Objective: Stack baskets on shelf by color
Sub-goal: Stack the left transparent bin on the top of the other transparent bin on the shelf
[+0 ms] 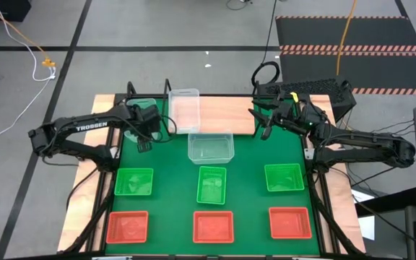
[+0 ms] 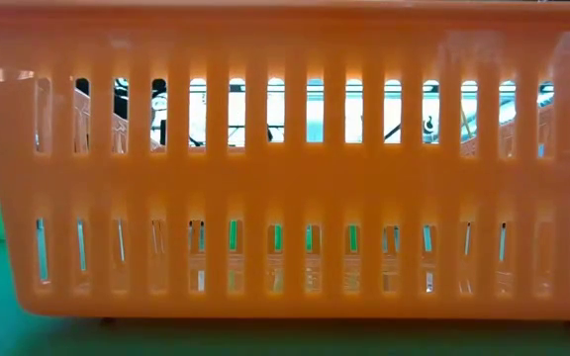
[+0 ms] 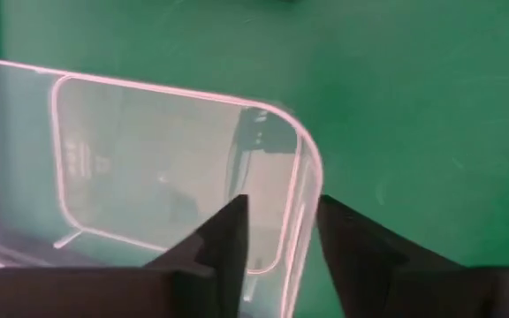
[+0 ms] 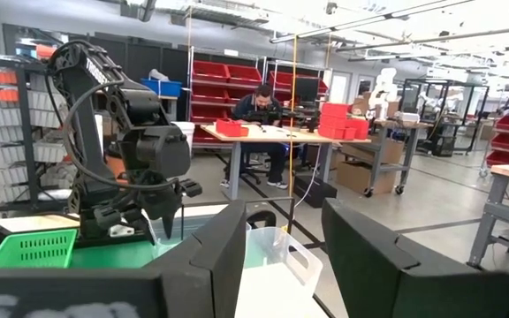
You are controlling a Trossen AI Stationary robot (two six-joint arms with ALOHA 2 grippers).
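Note:
In the far left corner of the green mat [image 1: 165, 170] sits a clear basket [image 3: 148, 168], and my left gripper [image 3: 281, 212] comes down over its corner. It is open, one finger on each side of the wall. A second clear basket [image 1: 184, 110] stands on the wooden shelf [image 1: 226, 114], and a third [image 1: 211, 146] rests on the mat just in front of it. My right gripper [image 4: 281, 256] is open and holds nothing. It hangs raised and about level by the shelf's right end [image 1: 264, 124]. My left gripper, pointing down from above, has one finger [image 3: 228, 238] inside the clear basket and one [image 3: 352, 238] outside its wall, near a rounded corner [image 3: 303, 177]. The outer finger stands against the rim; whether the inner one touches the wall I cannot tell. The basket sits flat on the mat.
Three green baskets [image 1: 134, 181] [image 1: 211, 184] [image 1: 284, 178] form a middle row and three red-orange ones [image 1: 128, 226] [image 1: 214, 226] [image 1: 290, 222] a near row. The slotted wall of a red-orange basket [image 2: 285, 178] fills the low view. A person sits at a table [image 4: 263, 110] far behind.

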